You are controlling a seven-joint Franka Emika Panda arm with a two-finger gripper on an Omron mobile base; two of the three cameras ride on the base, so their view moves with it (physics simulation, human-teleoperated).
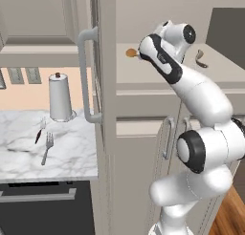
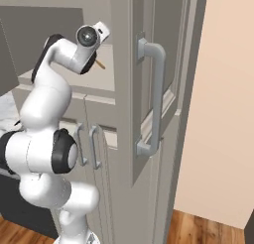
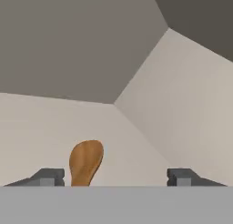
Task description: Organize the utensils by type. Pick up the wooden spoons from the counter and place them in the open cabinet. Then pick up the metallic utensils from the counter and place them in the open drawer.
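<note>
Hand point(image 3: 116, 176) is inside the open cabinet point(image 1: 158, 71), fingers spread wide and released. Wooden spoon point(image 3: 85, 161) sits between the fingertips, nearer one of them, clear of both, on the cabinet shelf. Fork point(image 1: 47, 147) and black-handled utensil point(image 1: 38, 135) lie on the countertop point(image 1: 72, 157).

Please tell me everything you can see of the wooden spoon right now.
The wooden spoon is smooth orange-brown wood with a small oval bowl on a slim handle. It lies on the pale shelf inside the open cabinet, bowl pointing inward. The tool stands open, a fingertip on each side of the spoon and clear of it.
</note>
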